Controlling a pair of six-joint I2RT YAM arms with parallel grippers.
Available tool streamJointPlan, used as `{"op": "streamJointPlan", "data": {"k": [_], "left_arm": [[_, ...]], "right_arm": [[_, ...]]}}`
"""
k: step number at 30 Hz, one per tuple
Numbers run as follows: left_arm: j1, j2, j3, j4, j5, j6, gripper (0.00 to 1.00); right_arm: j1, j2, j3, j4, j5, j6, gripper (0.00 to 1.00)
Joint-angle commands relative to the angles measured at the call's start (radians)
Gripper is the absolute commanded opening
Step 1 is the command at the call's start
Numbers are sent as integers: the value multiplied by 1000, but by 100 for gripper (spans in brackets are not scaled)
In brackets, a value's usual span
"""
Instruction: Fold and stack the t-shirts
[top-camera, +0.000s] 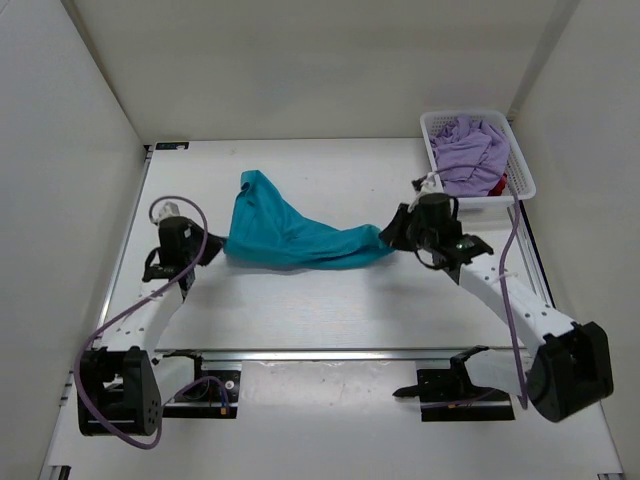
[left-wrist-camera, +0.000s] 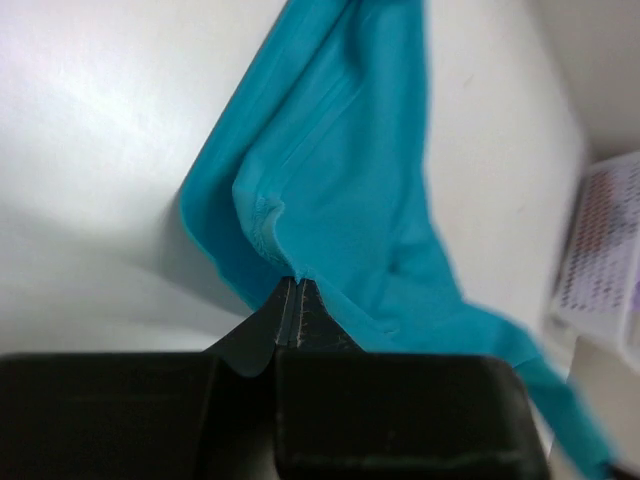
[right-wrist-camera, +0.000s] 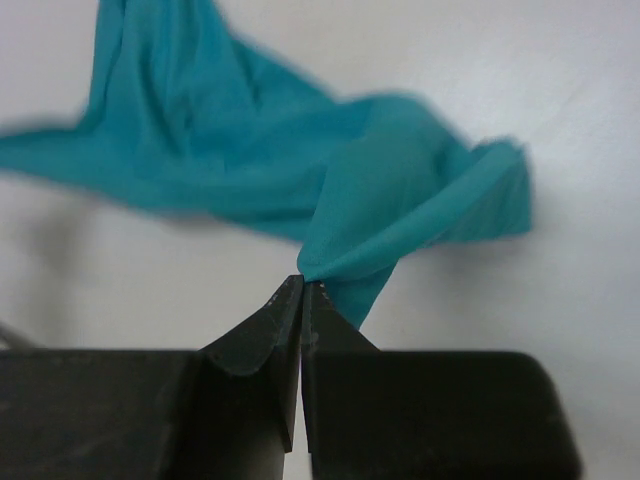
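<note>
Left hand (left-wrist-camera: 298, 285) fully closed, tips pinching an edge at the left end of the teal t-shirt (top-camera: 290, 238). Right hand (right-wrist-camera: 302, 285) also fully closed, pinching a bunched corner at the shirt's right end. The teal t-shirt is strung between both hands over the middle of the bench (top-camera: 330, 310), crumpled and unfolded, with one lobe pointing toward the back. Count: 3 shirts. 1 teal out on the bench, 1 lavender t-shirt (top-camera: 468, 150) heaped in the white mesh basket (top-camera: 522, 170) at back right, and a sliver of red t-shirt (top-camera: 497, 186) at the basket's near edge. 1 basket.
</note>
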Motion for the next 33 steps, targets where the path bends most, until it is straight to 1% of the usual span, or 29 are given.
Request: {"op": "streamJointPlan", "data": {"k": [1,2,3,4,5,6,8,10,11,12,13,15,16,18,21,23,24,25,26,28,32,33], "left_arm": [[78,-40,113,-74,61,111,0],[108,-48,115,-82,75,134,0],[125,-59,127,-83,79,143,0],[148,-53,137,-94,76,160,0],[155,-50,148,-100,79,170,0],[179,-45,145,-92,83,168,0],[185,-24,167,-69,127,168,0],[185,15,200,-76,139,175,0],[182,41,229,-86,147,184,0],[152,62,255,-94,141,195,0],[139,73,266,-98,132,203,0],[106,98,306,-109,109,218,0],[90,101,309,-102,103,217,0],[73,101,296,-79,101,209,0],[44,110,271,-66,107,200,0],[37,110,260,-59,113,200,0],[35,114,259,-65,110,204,0],[-3,111,256,-60,106,201,0],[-9,113,256,-59,106,200,0],[-22,116,257,-54,107,197,0],[-32,125,269,-46,115,192,0],[-29,130,269,-43,119,189,0]], "right_arm": [[157,-101,-118,-129,85,-10,0],[210,-122,-171,-160,100,10,0],[235,-127,-198,-199,98,16,1],[275,-144,-228,-242,96,22,7],[280,-155,-238,-268,107,30,13],[279,-164,-236,-310,119,23,16],[242,-216,-220,-339,143,7,30],[184,-256,-239,-295,93,-2,35],[145,-262,-246,-286,66,-4,36],[127,-255,-265,-255,14,-5,36],[131,-245,-272,-243,-13,-4,36],[166,-203,-292,-223,-4,16,35],[203,-190,-301,-217,-4,16,36],[237,-146,-324,-165,-8,38,37],[199,-101,-344,-48,-8,65,37],[158,-84,-347,5,27,70,38],[124,-69,-344,13,30,61,39],[107,-45,-332,35,59,52,39],[101,-28,-319,49,77,49,39],[79,53,-283,76,117,15,39],[19,172,-238,187,-19,7,33],[22,189,-229,220,-40,9,27]]}}
